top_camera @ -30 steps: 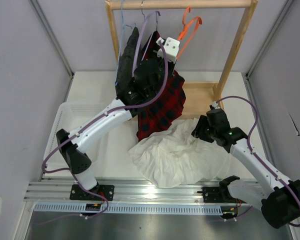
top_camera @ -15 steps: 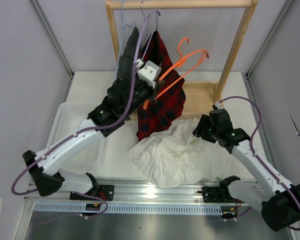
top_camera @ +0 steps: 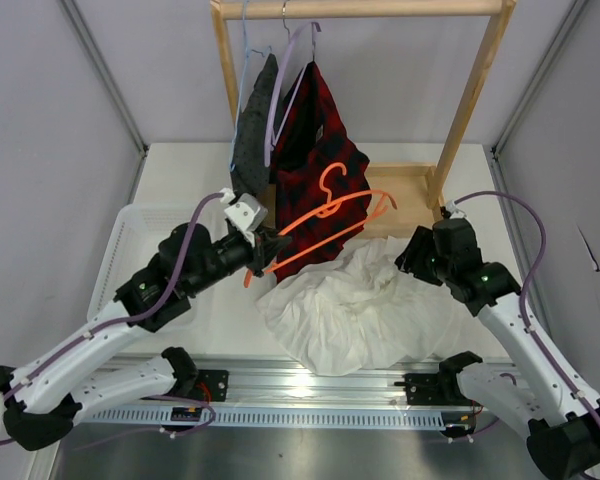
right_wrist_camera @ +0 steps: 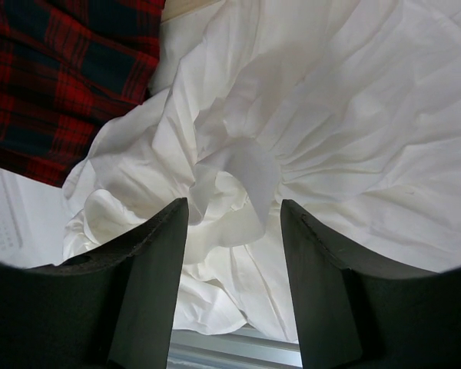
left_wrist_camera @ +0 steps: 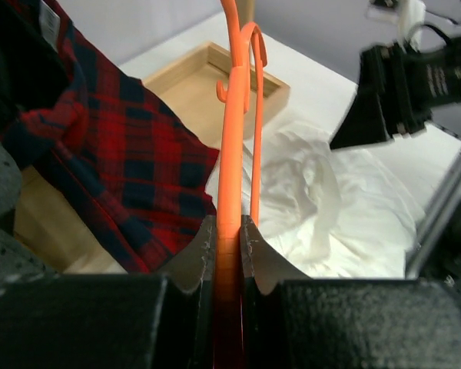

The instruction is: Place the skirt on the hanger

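The white crinkly skirt [top_camera: 345,305] lies crumpled on the table at centre front; it also fills the right wrist view [right_wrist_camera: 307,146] and shows in the left wrist view [left_wrist_camera: 330,207]. My left gripper [top_camera: 268,250] is shut on the orange hanger [top_camera: 330,222], held off the rack above the skirt's far left edge; in the left wrist view [left_wrist_camera: 227,231] the hanger [left_wrist_camera: 232,115] runs up from between the jaws. My right gripper [top_camera: 412,255] is open at the skirt's right edge, its jaws above the cloth with nothing between them.
A wooden rack [top_camera: 470,90] stands at the back with a red-and-black plaid garment [top_camera: 315,150] and a dark grey garment [top_camera: 252,130] hanging on it. The rack's wooden base tray [top_camera: 405,195] lies behind the skirt. A white basket [top_camera: 130,235] sits left.
My left arm has pulled back toward the front left, carrying the orange hanger off the rack and down over the table. My right gripper shifted slightly right.
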